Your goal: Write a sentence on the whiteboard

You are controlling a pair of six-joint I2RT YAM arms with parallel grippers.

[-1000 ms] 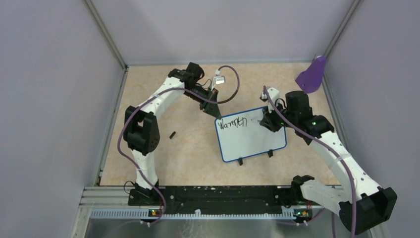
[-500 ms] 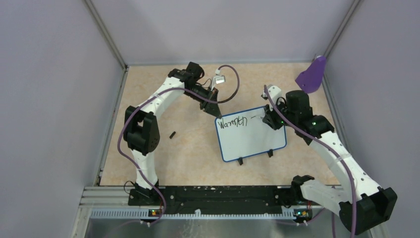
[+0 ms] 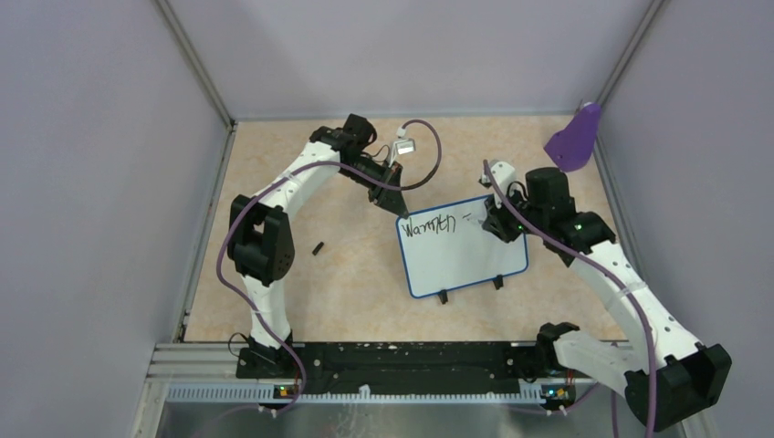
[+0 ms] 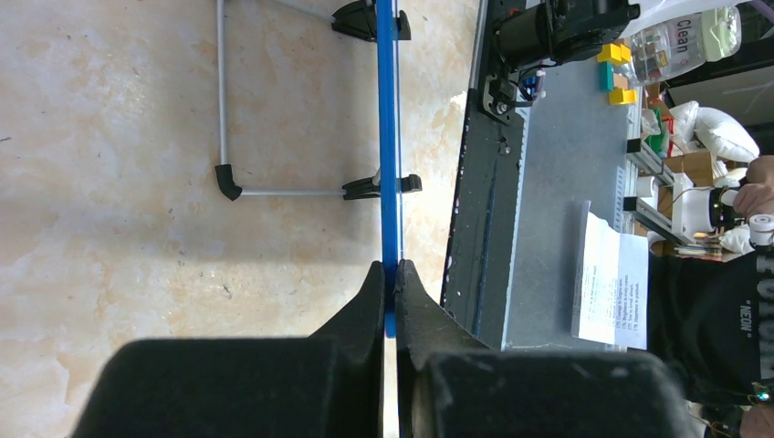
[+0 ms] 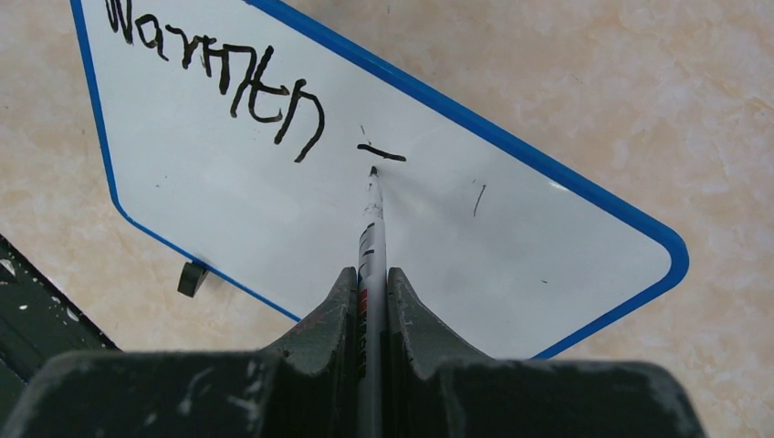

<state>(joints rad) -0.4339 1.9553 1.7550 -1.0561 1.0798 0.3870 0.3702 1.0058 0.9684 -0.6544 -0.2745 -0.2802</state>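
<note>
Blue-rimmed whiteboard [image 3: 463, 255] sits on table [image 3: 347, 283] right of centre, corner pinched in left gripper [image 4: 390, 269]; right gripper [image 5: 370, 283] clamped on marker [image 5: 372, 210], tip just past sentence [image 5: 219, 82], "Warmth" and a short dash written; risk: hard press skids board loose, smearing strokes.

Overhead and close wrist views share the whiteboard [image 3: 461, 260]

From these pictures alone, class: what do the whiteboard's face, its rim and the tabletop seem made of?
The whiteboard face: probably smooth coated sheet; marker ink sits crisply. Rim: likely blue plastic, evenly coloured, rounded corners. Tabletop: mottled beige, perhaps stone-look laminate; real stone possible.
</note>
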